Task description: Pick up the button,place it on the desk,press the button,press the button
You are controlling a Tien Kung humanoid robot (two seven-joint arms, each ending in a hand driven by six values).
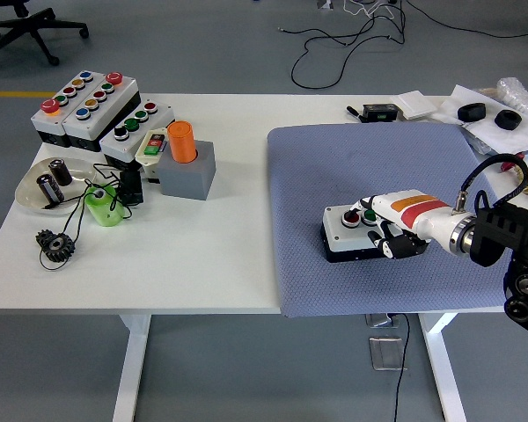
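Note:
A white three-button box (341, 236) on a black base lies on the blue-grey mat (361, 167), right of the table's middle. Its red button (350, 220) and a dark green button (368, 217) show. My right hand (385, 230), white-shelled with black fingers, lies over the box's right half and hides its third button. One finger (364, 205) reaches left with its black tip at the red button. The other black fingers (394, 248) are curled against the box's front right side. The hand holds nothing. My left arm is out of view.
Several multi-button boxes (88, 105) stand at the back left, beside a grey block with an orange cylinder (187, 156). A bowl (48, 186), a green part (101, 207) and a black gear (55, 243) lie at the left. Black parts and papers (484, 110) sit back right.

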